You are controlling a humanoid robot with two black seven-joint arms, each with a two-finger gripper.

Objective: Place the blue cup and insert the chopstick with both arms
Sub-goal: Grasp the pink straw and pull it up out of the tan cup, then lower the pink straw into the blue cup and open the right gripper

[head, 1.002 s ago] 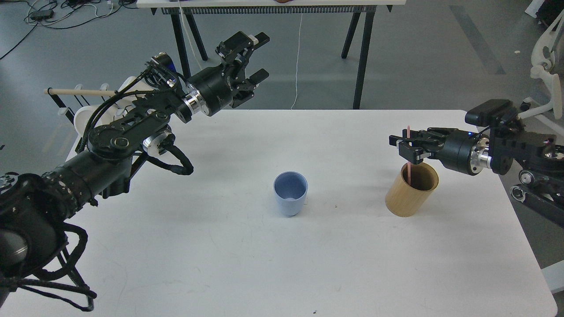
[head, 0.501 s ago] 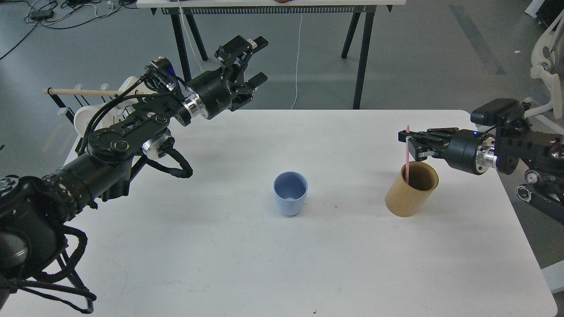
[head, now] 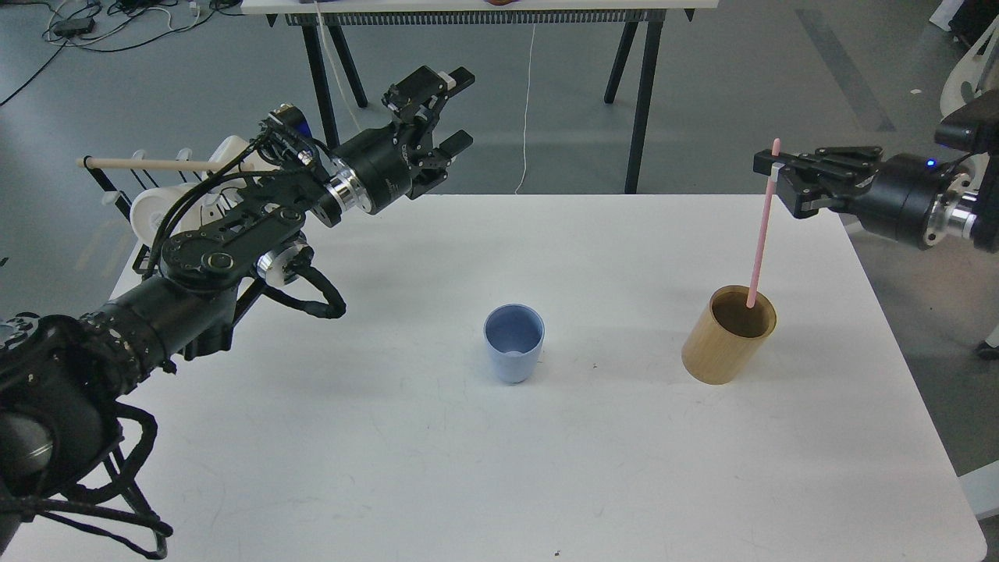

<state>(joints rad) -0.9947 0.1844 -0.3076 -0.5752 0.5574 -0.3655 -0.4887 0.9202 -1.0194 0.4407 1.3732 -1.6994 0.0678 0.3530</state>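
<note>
While the right gripper (head: 771, 169) pinches the chopstick (head: 761, 226) near its top end, the stick hangs nearly upright with its lower tip at the mouth of the tan cylinder (head: 727, 336). The blue cup (head: 513, 342) stands upright at mid-table (head: 390, 453). The left gripper (head: 446, 109), fingers spread, holds nothing.

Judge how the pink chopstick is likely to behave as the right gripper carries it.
The chopstick hangs straight, so probably stiff. Thin, so likely light. The right gripper pinches only its top, so it may swing or pivot.
</note>
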